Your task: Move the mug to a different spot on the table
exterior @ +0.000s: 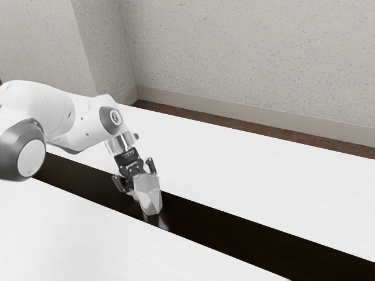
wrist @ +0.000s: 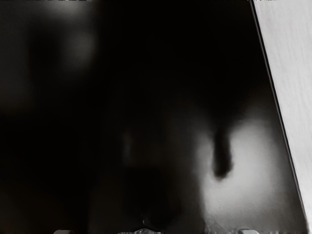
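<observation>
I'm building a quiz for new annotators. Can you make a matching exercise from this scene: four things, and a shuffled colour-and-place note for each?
Things:
1. mug
2. end effector
3. table
4. floor

Notes:
A. white, crossed by a dark band
B. brown strip along the foot of the wall
C. black, at the tip of the white arm
D. pale grey, faceted, over the dark band

Pairs: 1-D, 2-C, 3-A, 4-B
</observation>
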Tool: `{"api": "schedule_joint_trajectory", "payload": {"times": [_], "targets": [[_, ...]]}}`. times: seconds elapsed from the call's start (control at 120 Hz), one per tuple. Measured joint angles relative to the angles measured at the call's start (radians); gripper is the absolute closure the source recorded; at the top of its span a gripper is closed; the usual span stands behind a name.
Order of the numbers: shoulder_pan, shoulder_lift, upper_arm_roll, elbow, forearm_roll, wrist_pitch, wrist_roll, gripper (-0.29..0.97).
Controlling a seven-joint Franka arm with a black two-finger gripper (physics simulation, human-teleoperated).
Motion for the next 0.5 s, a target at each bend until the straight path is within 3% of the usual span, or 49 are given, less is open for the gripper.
{"api": "schedule_joint_trajectory", "payload": {"times": [0.142, 0.317, 0.392, 0.5], "targets": [[0.000, -0.008, 0.010, 0.010, 0.001, 0.003, 0.002, 0.18], [0.000, -0.055, 0.081, 0.059, 0.019, 0.001, 0.007, 0.11], [0.003, -0.218, 0.079, 0.068, 0.155, -0.042, 0.011, 0.08], [0.001, -0.437, -0.067, 0.081, 0.447, -0.154, 0.061, 0.05]]}}
